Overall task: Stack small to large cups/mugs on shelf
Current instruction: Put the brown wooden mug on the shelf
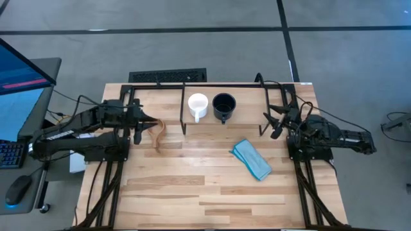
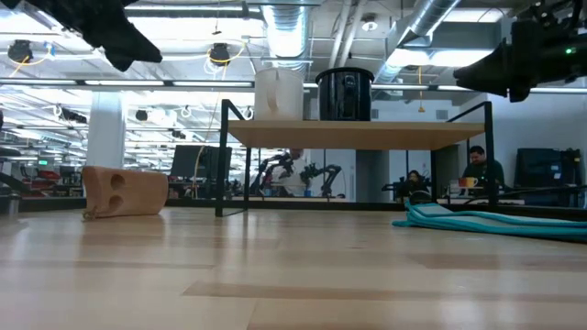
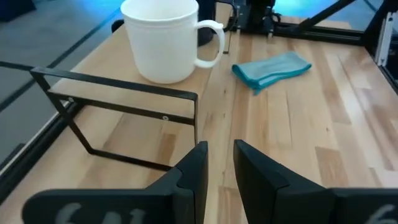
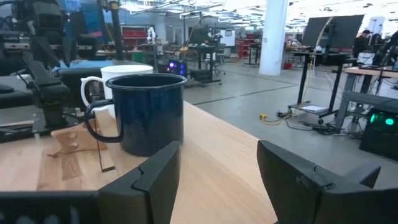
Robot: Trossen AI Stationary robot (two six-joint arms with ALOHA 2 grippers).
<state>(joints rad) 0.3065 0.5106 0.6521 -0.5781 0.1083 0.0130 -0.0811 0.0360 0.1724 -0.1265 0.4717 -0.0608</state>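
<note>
The white mug (image 1: 198, 106) and the dark navy mug (image 1: 223, 106) stand upright side by side on the shelf's wood board (image 2: 358, 135), which rests on thin black bars (image 3: 118, 93). The tan-brown mug (image 1: 158, 135) lies on its side on the table, left of the shelf (image 2: 124, 192). My left gripper (image 1: 146, 121) hovers close by the tan mug above shelf height, its fingers (image 3: 194, 165) apart by a narrow gap and empty. My right gripper (image 1: 273, 122) hovers at the shelf's right end, partly open and empty, facing the navy mug (image 4: 152, 112).
A folded light blue cloth (image 1: 252, 159) lies on the table right of centre, in front of the shelf. The near half of the butcher-block table (image 1: 212, 199) is bare wood. A keyboard (image 1: 168, 76) lies off the table's left side. People sit in the room behind (image 2: 477, 170).
</note>
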